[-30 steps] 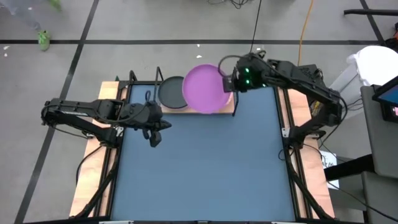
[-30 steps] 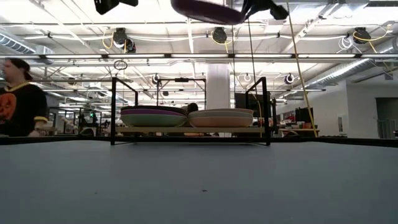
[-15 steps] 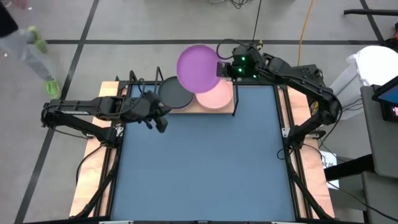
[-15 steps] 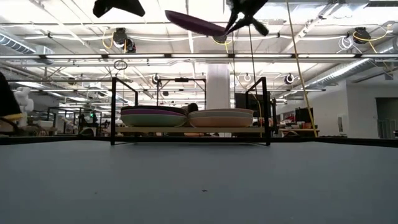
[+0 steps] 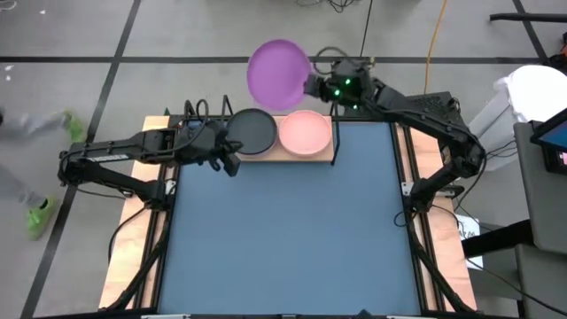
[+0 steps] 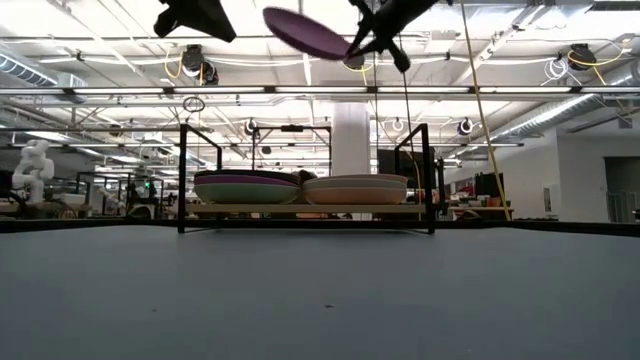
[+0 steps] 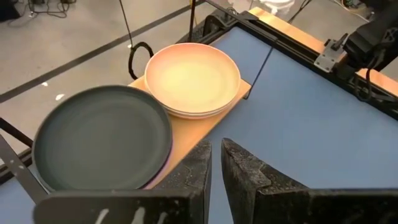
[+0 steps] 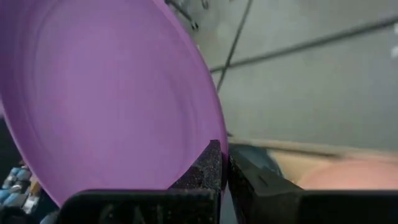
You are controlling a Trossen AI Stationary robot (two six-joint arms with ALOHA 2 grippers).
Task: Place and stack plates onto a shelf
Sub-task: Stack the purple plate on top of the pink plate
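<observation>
My right gripper [image 5: 312,85] is clenched on the rim of a purple plate [image 5: 278,73], held tilted in the air beyond the shelf [image 5: 266,152]. My left gripper [image 5: 232,163] sits pinched together, empty — the dark grey plate [image 7: 102,137] and pink plate [image 7: 193,78] just ahead of its fingertips.

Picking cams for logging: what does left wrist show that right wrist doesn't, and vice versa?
Only left wrist: the whole grey plate topping one stack on the shelf, the whole top of the pink stack, the blue mat, and the left gripper with its fingers nearly together, holding nothing.
Only right wrist: the purple plate filling about the left half of the picture, tilted, its rim pinched in the right gripper.
Both: the grey plate and the pink stack, which in right wrist are just edges.
</observation>
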